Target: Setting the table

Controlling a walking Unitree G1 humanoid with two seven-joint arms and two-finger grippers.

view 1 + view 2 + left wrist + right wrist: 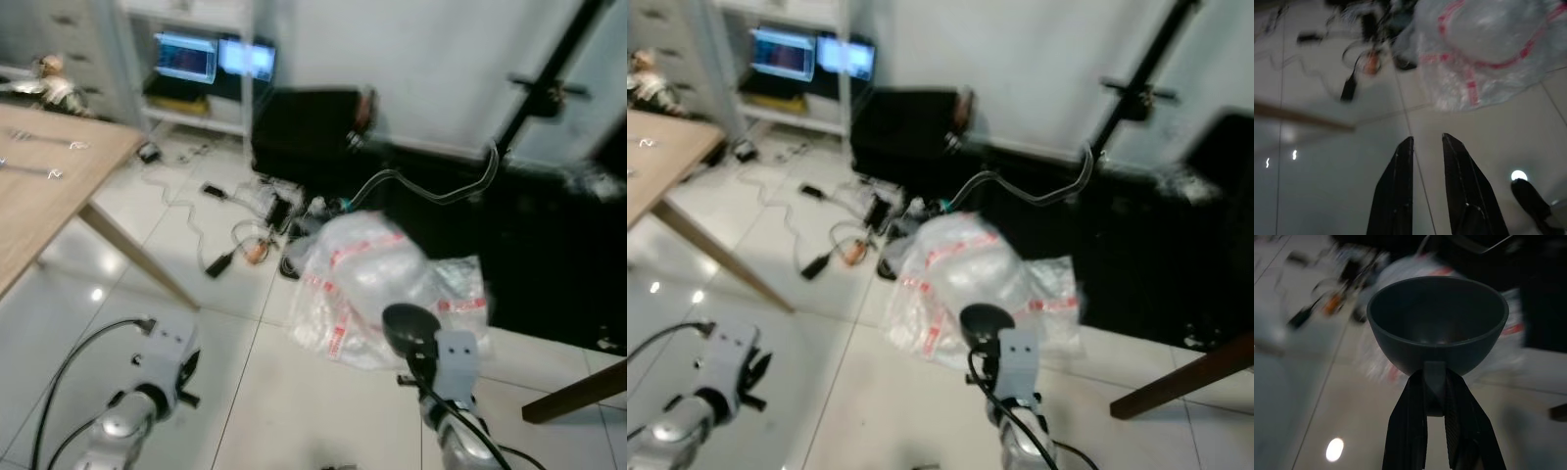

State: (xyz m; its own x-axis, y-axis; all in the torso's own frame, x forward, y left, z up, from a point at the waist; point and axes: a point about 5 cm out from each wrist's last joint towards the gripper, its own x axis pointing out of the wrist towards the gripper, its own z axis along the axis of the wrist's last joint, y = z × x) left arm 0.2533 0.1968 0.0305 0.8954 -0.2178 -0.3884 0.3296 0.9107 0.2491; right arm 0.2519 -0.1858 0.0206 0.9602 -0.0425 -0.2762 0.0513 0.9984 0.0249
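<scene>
Even, cool indoor light; all views are soft with motion blur. Ceiling lamps glare off the glossy floor (245,392) at 8 o'clock, and two bright screens (216,57) glow at 11 o'clock.

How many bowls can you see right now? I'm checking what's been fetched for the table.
1. A dark bowl is held by the right gripper, carried above the tiled floor near the plastic bag. The wooden table is partly out of frame, so others may be hidden.

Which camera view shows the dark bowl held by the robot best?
The right wrist view: the right gripper pinches the dark bowl by its tab, hollow clearly visible. Both eye views show it small and blurred.
</scene>
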